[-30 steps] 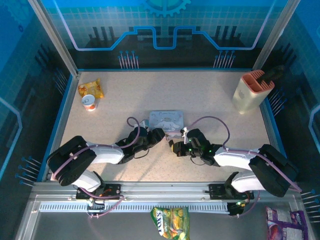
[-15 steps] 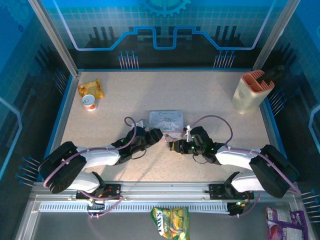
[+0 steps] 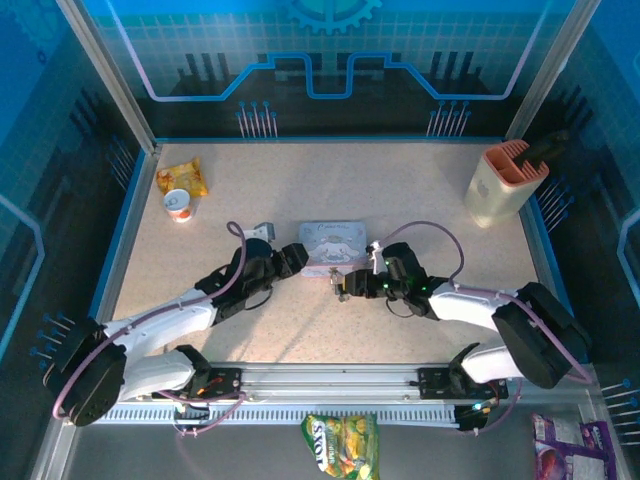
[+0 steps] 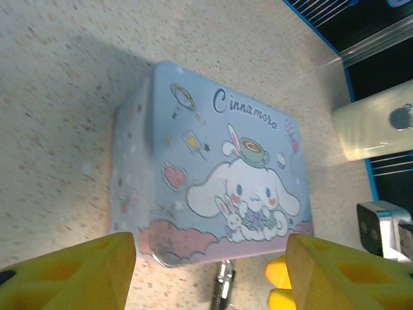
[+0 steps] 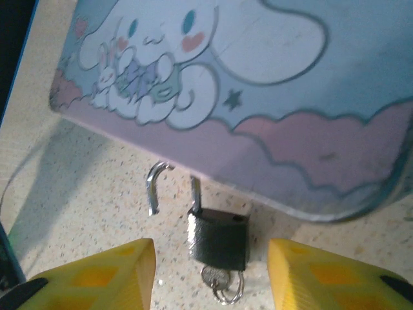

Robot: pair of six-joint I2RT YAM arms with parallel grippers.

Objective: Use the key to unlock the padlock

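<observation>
Beside tin [image 4: 213, 187], arms stretched low: left pincer [image 4: 210, 271] spread; right pincer [image 5: 213, 274] spread, straddling open padlock [image 5: 217, 236].

far side: tin [image 3: 333, 243] walls off padlock [image 5: 217, 237], just beside it | near side: bare table [image 3: 320, 330], free | flanks: right gripper [image 3: 345, 287] fingers spread either side of padlock, gaps on both | left gripper [image 3: 295, 258] crowds tin's left end | beyond tin: table open

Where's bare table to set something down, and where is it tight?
Bare: the far strip behind the tin, between the snack packet and the beige holder. Crowded: the tin's near side, where the left gripper, right gripper and padlock cluster.
</observation>
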